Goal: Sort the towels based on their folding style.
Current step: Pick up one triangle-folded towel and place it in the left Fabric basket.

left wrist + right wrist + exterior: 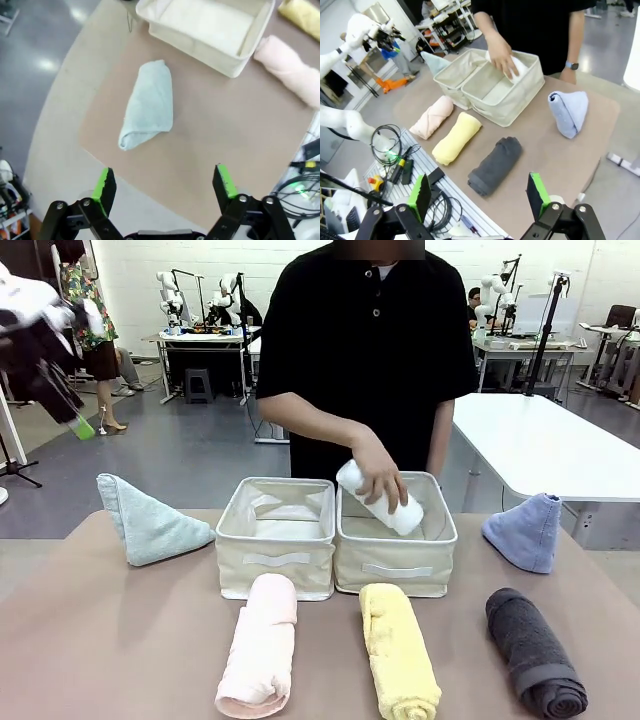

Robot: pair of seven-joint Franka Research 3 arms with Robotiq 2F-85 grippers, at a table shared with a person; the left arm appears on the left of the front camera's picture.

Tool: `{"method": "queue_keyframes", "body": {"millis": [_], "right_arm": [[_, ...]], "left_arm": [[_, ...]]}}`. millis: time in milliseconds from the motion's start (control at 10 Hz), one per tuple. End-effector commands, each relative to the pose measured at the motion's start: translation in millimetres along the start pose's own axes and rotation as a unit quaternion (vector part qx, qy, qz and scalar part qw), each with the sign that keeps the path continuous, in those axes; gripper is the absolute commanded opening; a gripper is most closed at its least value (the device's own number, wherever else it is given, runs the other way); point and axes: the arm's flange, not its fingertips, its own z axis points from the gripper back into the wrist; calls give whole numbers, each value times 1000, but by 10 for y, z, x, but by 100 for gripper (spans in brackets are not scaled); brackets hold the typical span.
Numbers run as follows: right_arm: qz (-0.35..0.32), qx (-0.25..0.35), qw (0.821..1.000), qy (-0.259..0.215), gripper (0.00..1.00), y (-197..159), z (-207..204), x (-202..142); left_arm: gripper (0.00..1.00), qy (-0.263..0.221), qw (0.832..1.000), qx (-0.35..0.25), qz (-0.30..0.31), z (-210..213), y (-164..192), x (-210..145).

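The teal towel [148,104], soft and light I think, lies ahead of the open left pincer [165,182]. Better to pinch its thick middle.

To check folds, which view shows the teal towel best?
Left wrist view: the teal towel shows whole, from above. Front view shows it side-on; right wrist view, just its top behind the baskets.

Take the two baskets as your landmark: left basket [277,562] and right basket [397,570] sit side by side on the desk [120,640]. Left of them stands one cone towel [150,522], and right of them the other cone towel [525,532]. Before them lie the left roll [262,645], the middle roll [398,650] and, farther right, the outer roll [535,652]. A person's hand [380,480] holds a fourth roll [392,508] tilted into the right basket.
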Motion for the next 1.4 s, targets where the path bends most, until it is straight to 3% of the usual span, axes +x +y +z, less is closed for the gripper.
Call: {"method": "queue_keyframes", "body": {"millis": [0, 400, 500, 600, 700, 1100, 1200, 1300], "right_arm": [[8, 8, 1000, -13, 100, -5, 20, 17], [8, 8, 1000, -13, 100, -5, 20, 17], [8, 8, 1000, -13, 100, -5, 20, 17], [8, 8, 1000, -13, 100, -5, 20, 17], [8, 8, 1000, -13, 100, -5, 20, 17], [8, 8, 1000, -13, 100, -5, 20, 17], [8, 8, 1000, -13, 100, -5, 20, 17], [8, 8, 1000, -13, 100, -5, 20, 17]], "left_arm": [[100, 56, 998, -2, 19, -374, 114, -41], [100, 76, 995, -59, 29, -906, 511, -61], [100, 76, 996, -40, 35, -1028, 633, -63], [100, 64, 997, -34, 36, -1032, 644, -78], [100, 81, 995, -44, 35, -1013, 464, -160], [100, 81, 995, -44, 35, -1013, 464, -160], [100, 80, 995, -43, 35, -1036, 524, -131], [100, 71, 994, -78, 24, -1086, 670, -105]]}}
